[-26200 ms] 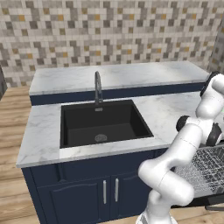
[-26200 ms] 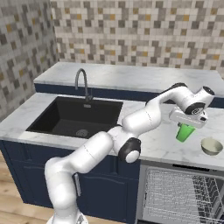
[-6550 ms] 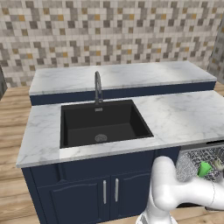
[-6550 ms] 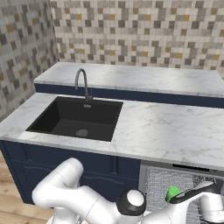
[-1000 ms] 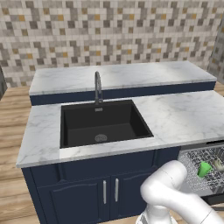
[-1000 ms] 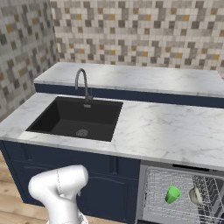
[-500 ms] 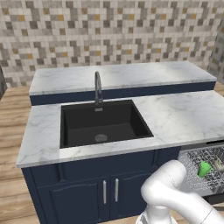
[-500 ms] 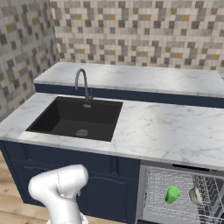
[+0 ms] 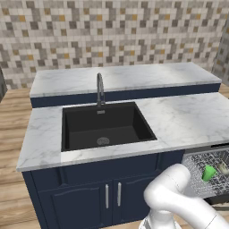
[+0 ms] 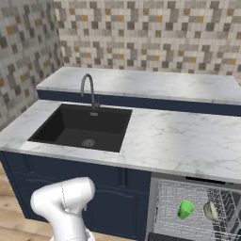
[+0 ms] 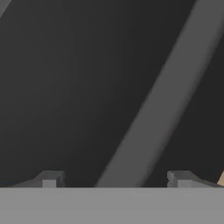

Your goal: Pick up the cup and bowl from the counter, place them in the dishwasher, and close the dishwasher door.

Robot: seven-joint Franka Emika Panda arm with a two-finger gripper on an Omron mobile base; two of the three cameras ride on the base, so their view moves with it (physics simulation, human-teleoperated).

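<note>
the dishwasher door has started to swing up in the last second; cup (image 10: 186,209) and bowl (image 10: 210,210) sit in the dishwasher (image 10: 197,212) rack. my gripper (image 11: 113,179), fingers apart and empty, faces the dishwasher door (image 11: 65,87) handle (image 11: 166,105) just ahead; next i push it shut.

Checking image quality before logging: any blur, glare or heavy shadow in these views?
Left base view: sharp, even light, no glare on the counter. Right base view: equally crisp; cup and bowl clear in the rack. Hand view: dim, soft, the door's grey handle blurred close-up.
</note>
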